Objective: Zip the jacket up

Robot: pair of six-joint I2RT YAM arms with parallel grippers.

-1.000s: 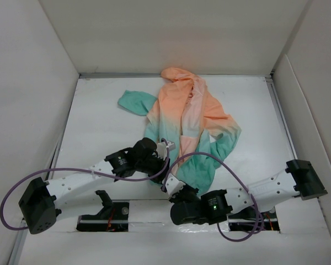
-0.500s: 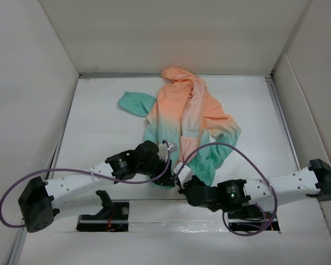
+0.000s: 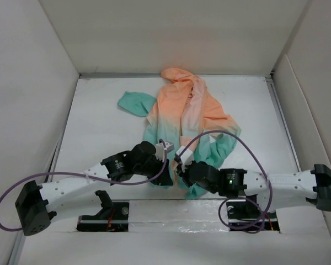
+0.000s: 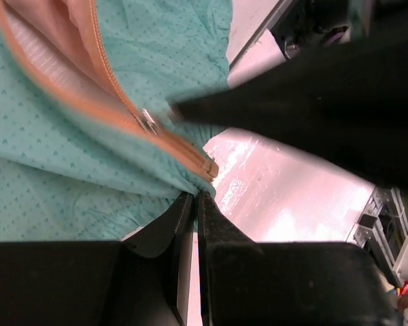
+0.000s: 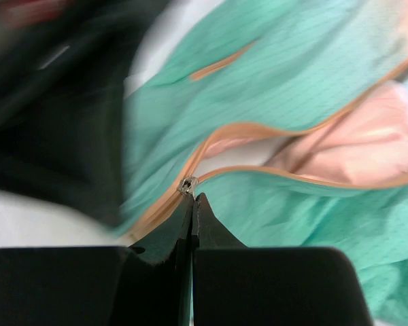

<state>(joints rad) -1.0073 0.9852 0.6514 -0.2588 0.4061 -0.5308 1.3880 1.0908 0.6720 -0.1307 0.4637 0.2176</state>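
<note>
The jacket (image 3: 204, 118) lies spread on the white table, peach hood at the back and teal hem toward me, its front open above the slider. My left gripper (image 3: 166, 178) is shut on the teal hem (image 4: 190, 178) at the zipper's bottom end (image 4: 207, 166), right beside its fingertips (image 4: 187, 204). My right gripper (image 5: 192, 197) is shut on the pull of the silver zipper slider (image 5: 188, 185), a short way up the orange zipper trim (image 5: 292, 178). In the left wrist view the slider (image 4: 148, 121) shows with the right gripper's dark blurred finger (image 4: 258, 102) against it.
White walls close in the table (image 3: 99, 127) on the left, back and right. Purple cables (image 3: 220, 135) loop over both arms near the hem. A teal sleeve (image 3: 133, 102) lies out to the left. Slots (image 3: 110, 212) with hardware sit at the near edge.
My right gripper has moved away from the near edge and up the jacket's front with the slider's pull, its elbow swinging right. The left gripper stays clamped on the hem.
</note>
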